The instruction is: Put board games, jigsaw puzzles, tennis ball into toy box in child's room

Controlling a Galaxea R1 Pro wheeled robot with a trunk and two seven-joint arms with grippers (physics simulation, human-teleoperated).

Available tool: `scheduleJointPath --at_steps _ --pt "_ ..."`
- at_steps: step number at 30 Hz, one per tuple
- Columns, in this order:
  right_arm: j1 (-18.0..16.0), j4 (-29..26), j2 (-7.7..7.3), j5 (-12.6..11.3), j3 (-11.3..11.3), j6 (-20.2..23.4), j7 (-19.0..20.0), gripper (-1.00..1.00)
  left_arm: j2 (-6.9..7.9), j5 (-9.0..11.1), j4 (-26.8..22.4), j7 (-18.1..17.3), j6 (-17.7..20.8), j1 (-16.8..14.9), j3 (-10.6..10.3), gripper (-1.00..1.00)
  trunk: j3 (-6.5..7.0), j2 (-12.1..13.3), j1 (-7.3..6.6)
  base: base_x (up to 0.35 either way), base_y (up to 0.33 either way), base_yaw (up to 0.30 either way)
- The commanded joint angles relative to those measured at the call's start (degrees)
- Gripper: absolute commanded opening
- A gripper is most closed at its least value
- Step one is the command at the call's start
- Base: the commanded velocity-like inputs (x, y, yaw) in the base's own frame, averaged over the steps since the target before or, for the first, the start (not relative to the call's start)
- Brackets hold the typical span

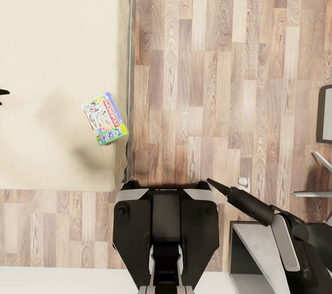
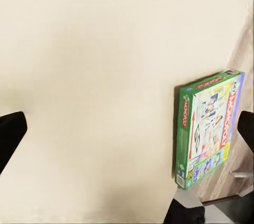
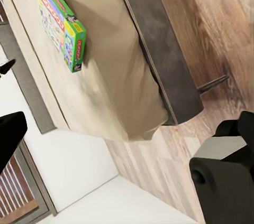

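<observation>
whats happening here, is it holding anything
The robot stands at the edge of the bed, where one board game lies flat on the mattress near the side facing the wood floor. Nothing is held: the left tool is open above the mattress, with the game beside it, untouched. The right arm hangs over the floor.
</observation>
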Motion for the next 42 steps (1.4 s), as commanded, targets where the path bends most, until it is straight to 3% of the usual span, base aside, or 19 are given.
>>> scheduleJointPath --at_steps 1,3,4,8,16,30,42 --pt "0.3 -0.1 0.0 -0.2 -0.1 0.3 0.1 1.0 0.93 -0.5 0.6 -2.4 0.5 0.7 0.2 1.0 0.02 -0.1 0.05 0.0 0.0 0.0" --pt "0.8 -0.2 0.01 -0.2 -0.3 0.3 0.1 1.0 2.49 -0.6 2.1 -5.9 0.4 2.1 0.3 1.0 0.17 -0.1 0.05 0.0 0.0 0.0" --pt "1.1 -0.2 0.02 -0.2 -0.3 0.2 0.2 1.0 3.68 -0.7 3.7 -9.4 0.2 3.5 0.3 1.0 0.25 -0.1 0.05 0.0 0.0 0.0" --pt "1.5 -0.3 0.03 -0.2 -0.4 -0.6 0.3 1.0 4.97 -0.9 6.0 -13.8 -1.6 5.9 0.3 1.0 0.6 -0.1 0.05 0.0 0.0 0.0" --pt "1.7 -0.4 0.03 -0.2 -0.5 -2.3 0.4 1.0 5.46 -1.1 9.8 -14.0 -6.8 10.4 0.2 1.0 1.33 -0.1 0.05 0.0 0.0 0.0" --pt "1.8 -0.3 0.03 -0.2 -0.5 -2.6 0.4 1.0 3.83 -1.7 11.2 -14.0 -7.7 11.7 -0.1 1.0 2.63 -0.1 0.05 0.0 0.0 0.0" --pt "1.8 -0.3 0.03 -0.2 -0.6 -2.6 0.4 1.0 3.62 -3.0 12.2 -14.0 -7.7 12.2 -0.1 1.0 3.75 -0.1 0.05 0.0 0.0 0.0"
